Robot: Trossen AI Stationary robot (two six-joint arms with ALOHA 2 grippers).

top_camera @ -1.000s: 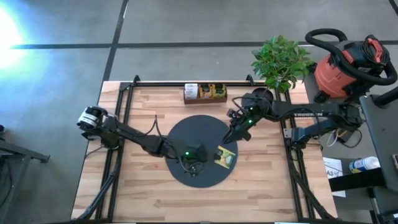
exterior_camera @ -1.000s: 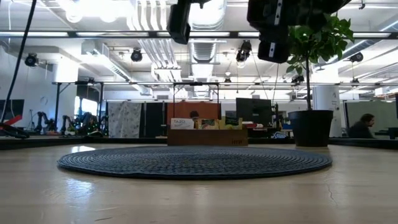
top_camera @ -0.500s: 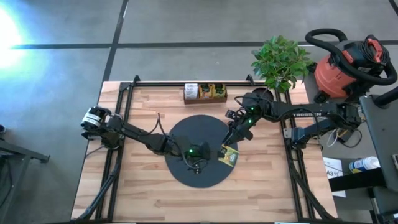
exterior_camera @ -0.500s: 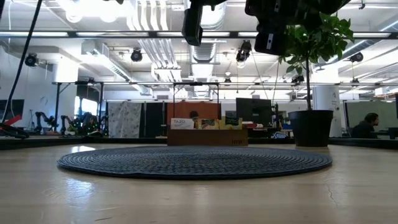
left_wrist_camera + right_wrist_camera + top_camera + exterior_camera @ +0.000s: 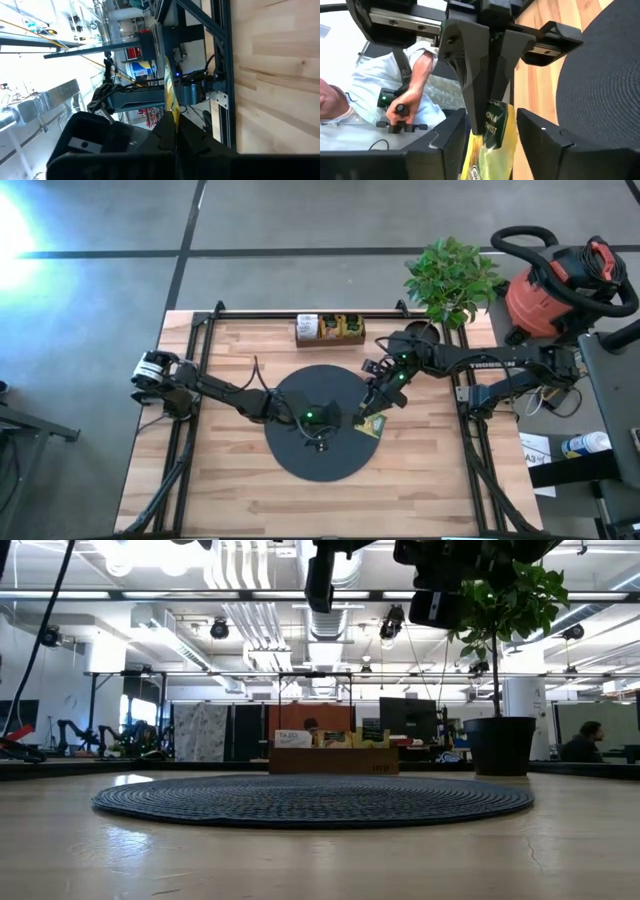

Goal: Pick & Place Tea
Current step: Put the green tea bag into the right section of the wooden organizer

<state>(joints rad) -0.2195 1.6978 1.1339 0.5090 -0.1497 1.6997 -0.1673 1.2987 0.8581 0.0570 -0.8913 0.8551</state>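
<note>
Clamped shut on the tea packet (image 5: 495, 127), face up over the black disc (image 5: 300, 455): left gripper (image 5: 175, 125). Spread apart either side, not yet gripping, likely for a hand-over: right gripper (image 5: 366, 416). Beyond, at the table's far edge, the wooden tray (image 5: 330, 330).

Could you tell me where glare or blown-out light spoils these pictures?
High view: a white glare patch washes out the floor at upper left. Low view: ceiling lights bloom white. Left wrist view: the background beside the tea packet is overexposed.
</note>
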